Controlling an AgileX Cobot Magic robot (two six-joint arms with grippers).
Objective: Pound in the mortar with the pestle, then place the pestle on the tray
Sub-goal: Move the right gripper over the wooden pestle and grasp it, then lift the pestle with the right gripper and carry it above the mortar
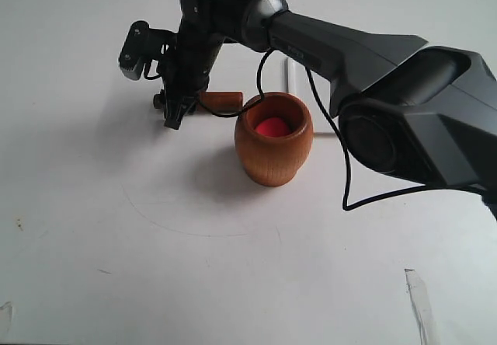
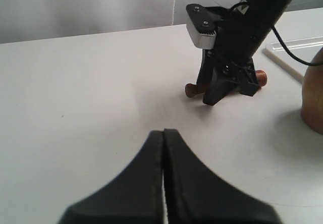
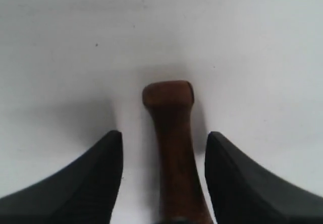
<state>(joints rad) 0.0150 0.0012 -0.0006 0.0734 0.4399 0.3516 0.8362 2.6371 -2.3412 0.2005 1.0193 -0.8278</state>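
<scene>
The light brown wooden mortar stands mid-table with a red ball inside. The dark brown pestle lies flat on the table just left of it. My right gripper reaches across and points down over the handle end, open. In the right wrist view the pestle lies between the spread fingers of the right gripper, touching neither. The white tray lies behind the mortar, mostly hidden by the arm. My left gripper is shut and empty, hovering over bare table and facing the right gripper.
The white table top extends around the mortar, with a faint pencilled arc in front of it. A black cable loops from the right arm past the mortar's rim. The tray's edge and the mortar's side show in the left wrist view.
</scene>
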